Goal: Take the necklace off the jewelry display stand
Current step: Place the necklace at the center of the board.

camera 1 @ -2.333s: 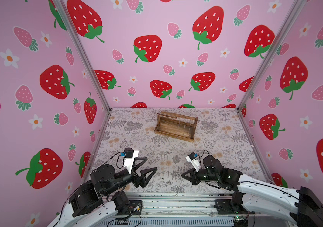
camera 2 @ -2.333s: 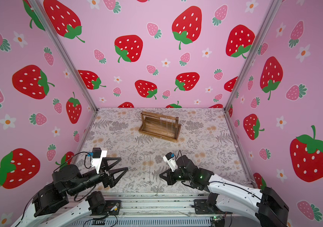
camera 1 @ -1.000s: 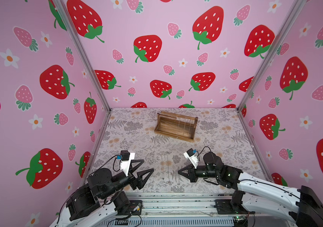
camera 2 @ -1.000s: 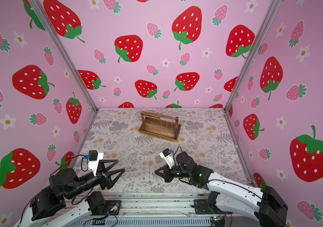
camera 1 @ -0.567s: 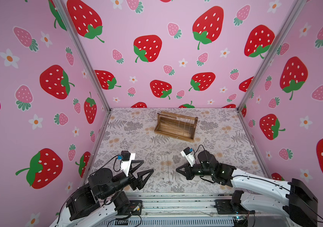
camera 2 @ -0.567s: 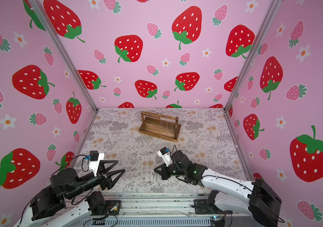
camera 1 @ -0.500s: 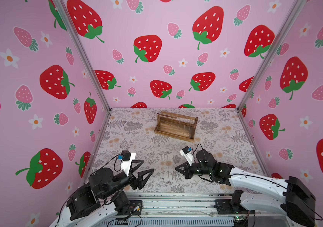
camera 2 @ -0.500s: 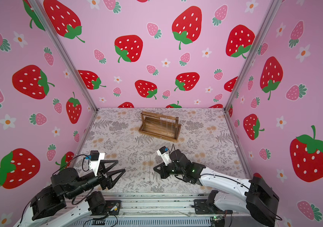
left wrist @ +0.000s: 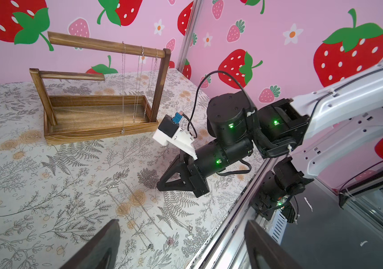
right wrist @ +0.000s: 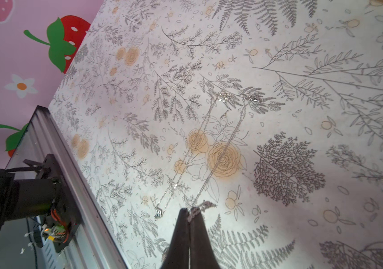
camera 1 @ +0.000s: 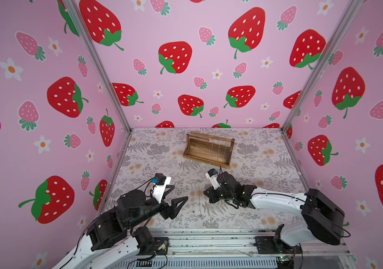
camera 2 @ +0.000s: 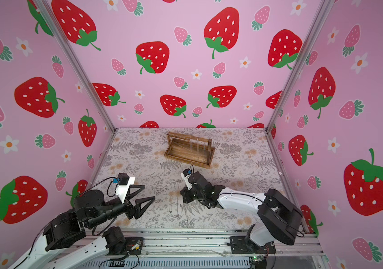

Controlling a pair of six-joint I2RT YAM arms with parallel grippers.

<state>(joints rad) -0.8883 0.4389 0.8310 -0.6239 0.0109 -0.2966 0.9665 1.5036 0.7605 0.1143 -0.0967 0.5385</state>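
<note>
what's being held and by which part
The right gripper pinches a silver necklace by one end of its chain; left gripper is open and empty.

Pink walls (camera 1: 185, 23) printed with red strawberries and white flowers (joined at silver metal corner posts (camera 1: 103, 76)) enclose a tabletop (camera 1: 153, 151) covered in a pale fern-and-rose pattern, with a metal rail (camera 1: 209, 240) along its near edge.

We're looking into a staged robot test cell, no home or shop: printed pink strawberry walls (camera 1: 185, 69) hang on bare aluminium posts (camera 1: 101, 69) around a floral-covered table (camera 1: 150, 151). Along the front edge a metal rail (camera 1: 209, 242) carries the bolted-down left arm (camera 1: 106, 230) and right arm (camera 1: 274, 202), cables exposed.
</note>
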